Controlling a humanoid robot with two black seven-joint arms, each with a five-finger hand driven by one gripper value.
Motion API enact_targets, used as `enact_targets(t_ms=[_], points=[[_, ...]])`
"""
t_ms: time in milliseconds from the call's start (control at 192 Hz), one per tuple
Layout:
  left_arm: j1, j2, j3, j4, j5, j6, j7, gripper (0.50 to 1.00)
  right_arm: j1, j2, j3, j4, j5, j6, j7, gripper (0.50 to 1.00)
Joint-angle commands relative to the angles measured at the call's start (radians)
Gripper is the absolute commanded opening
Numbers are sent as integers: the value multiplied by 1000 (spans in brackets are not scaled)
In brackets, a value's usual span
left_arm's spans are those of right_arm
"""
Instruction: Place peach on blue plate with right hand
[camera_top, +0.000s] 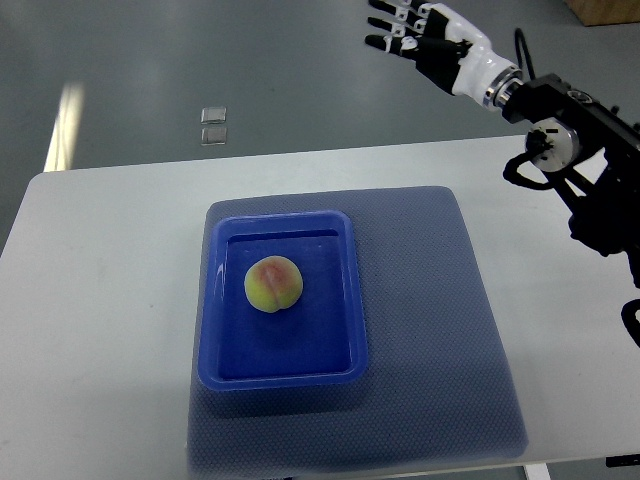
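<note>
A yellow-green peach (274, 284) with a pink blush lies inside the blue rectangular plate (216, 300), slightly left of its middle. My right hand (405, 28) is raised far from it, beyond the table's back edge at the upper right, fingers spread and holding nothing. Its black arm (585, 150) comes in from the right edge. The left arm does not show.
The plate rests on a dark blue mat (450, 330) on a white table (100, 300). Grey floor lies beyond the table's far edge, with two small pale squares (213, 125) on it. A brown box corner (605, 10) sits at the top right.
</note>
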Motion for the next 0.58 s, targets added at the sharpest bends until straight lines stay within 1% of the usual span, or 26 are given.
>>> enact_targets(t_ms=[0, 42, 84, 151, 245, 251, 292, 579], points=[[0, 0, 2, 0, 1, 0, 0, 1000, -51, 27, 115, -74, 108, 2, 45, 930], [0, 0, 2, -1, 3, 0, 0, 1000, -68, 39, 132, -125, 164, 5, 71, 930], [0, 0, 2, -3, 3, 0, 0, 1000, -85, 48, 135, -157, 213, 11, 83, 930], [0, 0, 2, -9, 3, 0, 11, 1000, -102, 65, 132, -181, 273, 17, 88, 930], [0, 0, 2, -14, 1, 1, 21, 1000, -120, 80, 132, -183, 288, 22, 88, 930], [0, 0, 2, -14, 0, 1, 31, 1000, -140, 97, 132, -183, 289, 25, 90, 930], [0, 0, 2, -14, 0, 1, 31, 1000, -148, 105, 129, -185, 288, 26, 90, 930], [0, 0, 2, -15, 1, 1, 32, 1000, -154, 108, 132, -186, 293, 28, 88, 930]])
